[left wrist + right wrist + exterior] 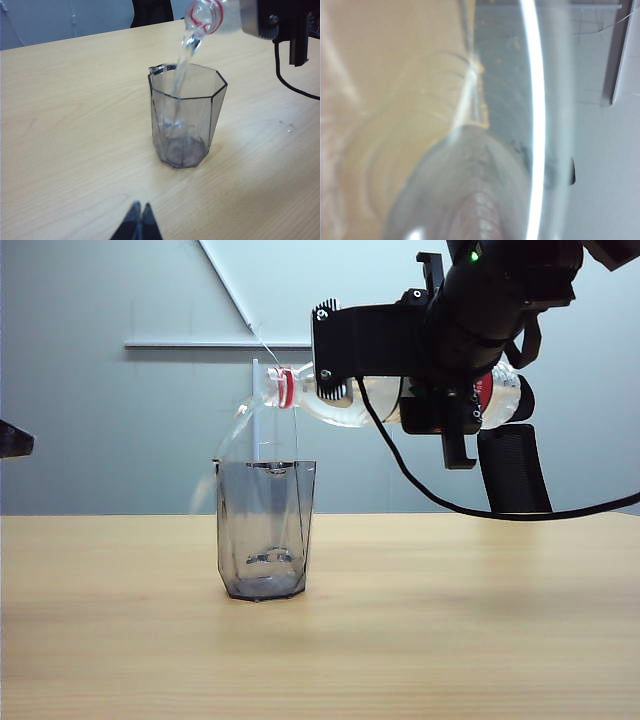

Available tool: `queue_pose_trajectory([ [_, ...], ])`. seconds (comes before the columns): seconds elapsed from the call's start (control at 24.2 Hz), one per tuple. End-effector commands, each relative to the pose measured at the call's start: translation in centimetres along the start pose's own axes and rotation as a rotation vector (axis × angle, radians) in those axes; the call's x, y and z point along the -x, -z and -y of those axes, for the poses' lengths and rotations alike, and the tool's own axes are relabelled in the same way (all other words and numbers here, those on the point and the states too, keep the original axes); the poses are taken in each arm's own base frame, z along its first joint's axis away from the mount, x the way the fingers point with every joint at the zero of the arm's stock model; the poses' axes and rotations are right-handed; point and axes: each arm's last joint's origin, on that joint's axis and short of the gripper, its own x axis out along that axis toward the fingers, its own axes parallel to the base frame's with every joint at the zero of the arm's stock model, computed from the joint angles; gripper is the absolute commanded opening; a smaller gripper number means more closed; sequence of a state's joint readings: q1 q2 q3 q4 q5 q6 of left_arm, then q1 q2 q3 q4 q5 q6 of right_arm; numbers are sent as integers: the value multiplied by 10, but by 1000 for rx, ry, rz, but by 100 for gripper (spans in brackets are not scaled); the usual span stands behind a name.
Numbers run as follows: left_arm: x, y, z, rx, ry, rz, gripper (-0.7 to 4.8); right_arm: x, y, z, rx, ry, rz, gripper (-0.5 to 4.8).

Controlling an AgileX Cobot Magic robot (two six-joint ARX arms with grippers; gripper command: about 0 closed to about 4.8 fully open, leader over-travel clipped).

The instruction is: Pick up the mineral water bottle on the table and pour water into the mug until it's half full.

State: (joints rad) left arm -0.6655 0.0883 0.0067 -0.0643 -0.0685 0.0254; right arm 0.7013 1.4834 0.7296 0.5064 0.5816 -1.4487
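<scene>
Fingers: right gripper [440, 400] clamped on mineral water bottle [350, 400], tipped nearly level so stream runs out above mug [265, 530] (water only at bottom) | left gripper [138, 220] closed, held still above table [450, 620], clear of the pour

Looks like a lab or test room: a bare light wood-grain table [450, 620] set against a plain grey-white wall [90, 390], with a thin rail [215, 344] fixed across it toward twelve o'clock. A black robot arm [500, 290] trailing a loose cable [420, 480] hangs over the tabletop. No household clutter shows.
</scene>
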Motion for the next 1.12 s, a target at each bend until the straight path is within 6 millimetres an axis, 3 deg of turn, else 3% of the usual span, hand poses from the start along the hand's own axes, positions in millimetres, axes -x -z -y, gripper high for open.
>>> queue_pose_trajectory([
  [0.04, 1, -3, 0, 5, 2, 25, -2, 1, 0, 10, -38, 60, -15, 220],
  [1.12, 1, -3, 0, 6, 2, 32, -2, -2, 7, 9, -34, 49, -86, 220],
])
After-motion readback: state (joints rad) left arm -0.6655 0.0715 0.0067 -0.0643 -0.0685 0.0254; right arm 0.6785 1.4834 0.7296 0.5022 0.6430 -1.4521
